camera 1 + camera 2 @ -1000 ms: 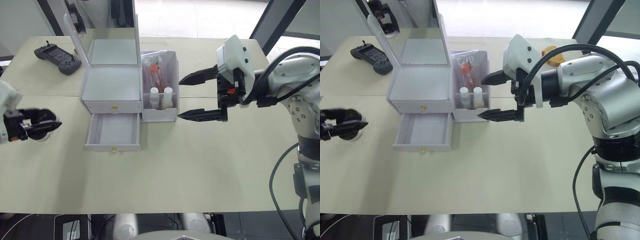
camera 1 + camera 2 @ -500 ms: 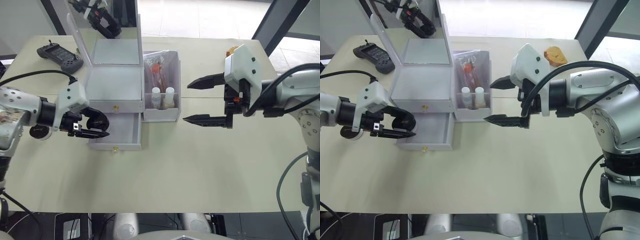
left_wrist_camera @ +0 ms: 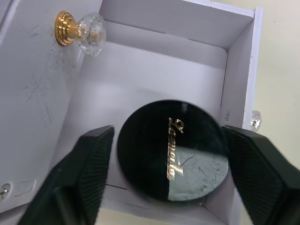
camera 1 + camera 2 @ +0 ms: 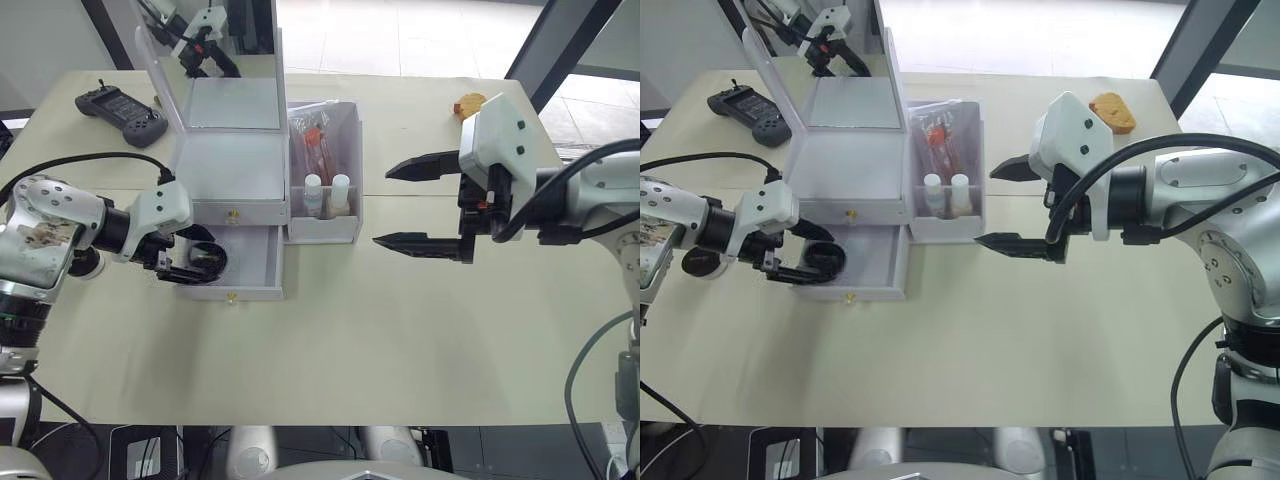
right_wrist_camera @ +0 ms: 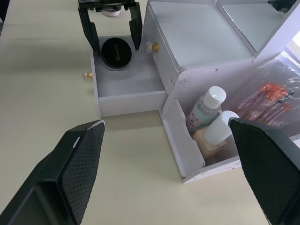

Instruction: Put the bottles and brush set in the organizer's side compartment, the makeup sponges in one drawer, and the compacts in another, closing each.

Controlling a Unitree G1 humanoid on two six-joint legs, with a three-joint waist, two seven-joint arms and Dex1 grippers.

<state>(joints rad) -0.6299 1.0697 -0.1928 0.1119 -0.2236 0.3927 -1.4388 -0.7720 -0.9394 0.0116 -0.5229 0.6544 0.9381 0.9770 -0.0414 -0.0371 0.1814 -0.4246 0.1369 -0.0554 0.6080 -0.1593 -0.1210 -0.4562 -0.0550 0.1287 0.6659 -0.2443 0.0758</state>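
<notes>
Left end effector [image 3: 164,183]: open around one compact [image 3: 172,156], just released in the organizer [image 4: 228,165]'s pulled-out lower drawer [image 4: 232,262].
Right end effector [image 4: 420,205]: hanging spread wide and empty beside the organizer, judged waiting.
Side compartment [image 5: 180,124]: holding bottles [image 5: 206,107] and brush set [image 5: 265,101].
Obscured: sponges' whereabouts are proving impossible to tell; upper drawer shut.

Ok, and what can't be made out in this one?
- Upper drawer: it is closed, so its front hides the contents in the eye views.
- Compact between the open left jaws: the left wrist view looks straight onto it, so its underside is hidden.
- Round object: the left arm partly covers it in the eye views.
- Brush set: the bottles hide its lower part.
</notes>
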